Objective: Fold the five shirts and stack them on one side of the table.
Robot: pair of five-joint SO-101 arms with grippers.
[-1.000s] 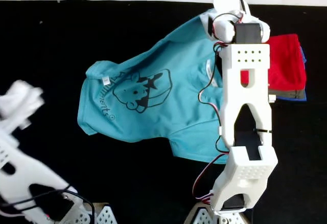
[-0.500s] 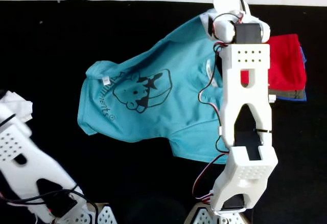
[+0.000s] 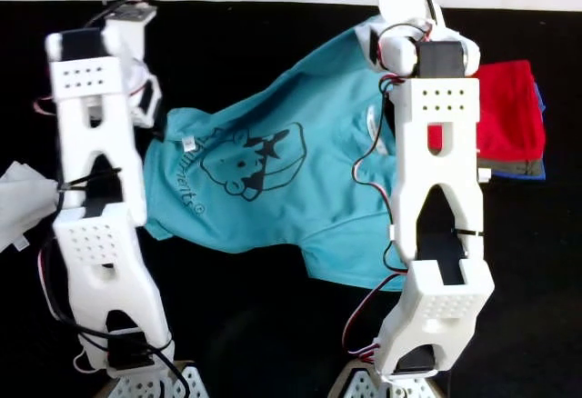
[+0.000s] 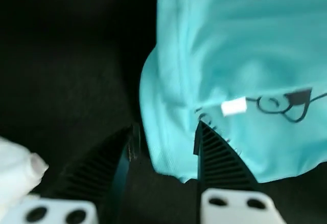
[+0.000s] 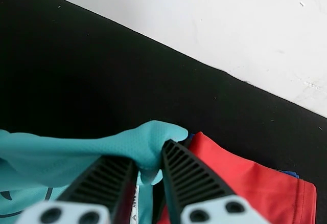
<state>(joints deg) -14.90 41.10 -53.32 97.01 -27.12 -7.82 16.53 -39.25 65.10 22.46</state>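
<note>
L gripper (image 4: 167, 128) swung over teal shirt (image 3: 273, 203) edge, jaws half open (R gripper (image 5: 151, 156) clamps corner).

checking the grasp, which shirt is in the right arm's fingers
The teal shirt: a bunched edge sits between the right arm's fingers, while the folded red shirt lies beside them and the white shirt far off.

Lit brightly and evenly from overhead. Blown to flat white on the surface (image 5: 245, 24) beyond the right gripper (image 5: 153, 155) and on the arm shells (image 3: 436, 107). Crushed to featureless black across the bench (image 3: 273, 325) on every side of that gripper. Shaded softly along the folds of the teal shirt (image 3: 273, 171) at its tips. Dimmer near the left gripper (image 4: 167, 129), with ribbed fingers (image 4: 219, 157) in shadow.
</note>
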